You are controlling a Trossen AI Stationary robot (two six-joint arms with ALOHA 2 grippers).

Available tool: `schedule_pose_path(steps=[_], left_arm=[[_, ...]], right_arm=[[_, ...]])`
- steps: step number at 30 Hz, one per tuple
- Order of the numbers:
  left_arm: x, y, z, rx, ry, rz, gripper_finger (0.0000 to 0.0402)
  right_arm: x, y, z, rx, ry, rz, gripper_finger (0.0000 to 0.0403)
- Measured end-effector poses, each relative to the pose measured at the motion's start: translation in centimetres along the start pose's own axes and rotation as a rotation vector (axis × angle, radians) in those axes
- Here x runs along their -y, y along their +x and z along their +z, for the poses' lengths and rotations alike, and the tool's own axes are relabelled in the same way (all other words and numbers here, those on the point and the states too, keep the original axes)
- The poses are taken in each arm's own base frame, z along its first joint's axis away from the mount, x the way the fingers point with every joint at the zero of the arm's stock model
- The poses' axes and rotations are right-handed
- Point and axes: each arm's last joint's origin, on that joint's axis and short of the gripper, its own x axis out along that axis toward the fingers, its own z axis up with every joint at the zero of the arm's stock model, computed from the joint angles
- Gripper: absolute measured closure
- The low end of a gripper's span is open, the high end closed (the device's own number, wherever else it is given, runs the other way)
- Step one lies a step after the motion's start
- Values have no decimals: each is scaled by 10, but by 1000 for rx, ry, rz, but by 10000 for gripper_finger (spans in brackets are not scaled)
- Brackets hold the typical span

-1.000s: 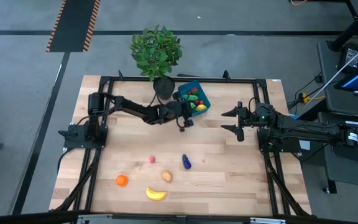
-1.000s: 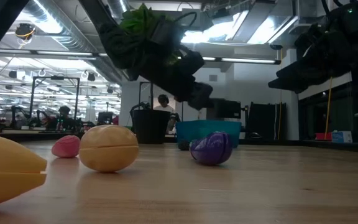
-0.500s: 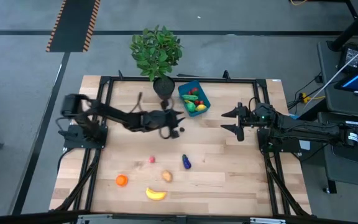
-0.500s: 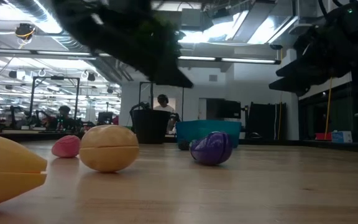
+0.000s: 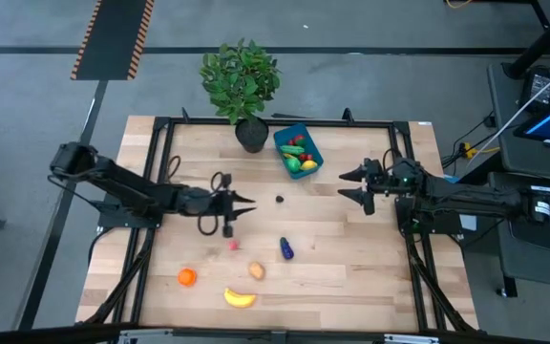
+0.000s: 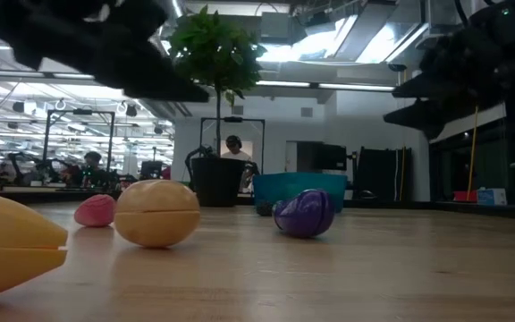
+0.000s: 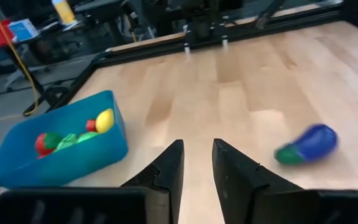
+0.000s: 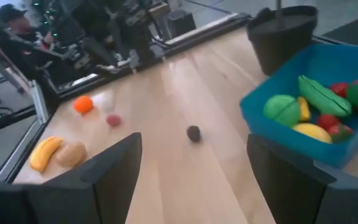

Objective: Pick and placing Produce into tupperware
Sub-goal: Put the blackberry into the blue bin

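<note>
left end effector (image 5: 229,211): over the middle left of the high view, above bare wood, fingers drawn close with only a thin gap between them and nothing in it.
right end effector (image 5: 361,185): at centre right of the high view, fingers spread wide, empty, starting to move.
tupperware (image 5: 297,149): blue, lid off, upper middle of the high view beside the dark plant pot (image 5: 250,135); it sits at the far edge, i'd guess so the near wood stays free for reaching.
inside the tupperware: a lemon (image 7: 104,119), red berries (image 7: 44,142) and a cucumber (image 8: 319,95), so part of the job looks done.
loose produce: pink berry (image 5: 234,245), eggplant (image 5: 285,249), potato (image 5: 256,270), orange (image 5: 187,277) and banana (image 5: 240,298), scattered over the lower middle of the surface (image 5: 351,268); a small dark ball (image 5: 280,200) lies alone near centre.
nearest to the left end effector: the pink berry, just below it in the high view and apart from it; the eggplant lies further to the lower right.
left wrist view: tupperware at lower left, eggplant at right, neither between the fingers.
judgement: the narrow fingers would have to open again before any pick.
</note>
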Motion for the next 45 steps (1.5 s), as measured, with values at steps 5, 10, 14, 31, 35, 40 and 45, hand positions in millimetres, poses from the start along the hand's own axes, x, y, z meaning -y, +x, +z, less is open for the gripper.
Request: schedule_pose_path(steps=[5,10,14,31,35,40,45], left_arm=[[0,-21,-14,47,-77,-30,333],[-2,-35,-23,87,-141,-80,340],[-2,-44,-30,96,-162,-97,348],[-5,-63,-58,80,-215,-112,372],[-5,-63,-58,73,-212,-112,376],[-5,-63,-61,51,-199,-112,383],[-4,-63,-63,26,-188,-112,391]], right_arm=[[-8,9,-2,-4,-18,50,110],[-18,22,-3,-24,-79,78,110],[-30,38,7,-53,-159,77,110],[-59,137,27,-376,-354,39,110],[-60,156,26,-416,-414,45,110],[-62,170,29,-524,-418,27,110],[-65,180,34,-568,-421,21,110]])
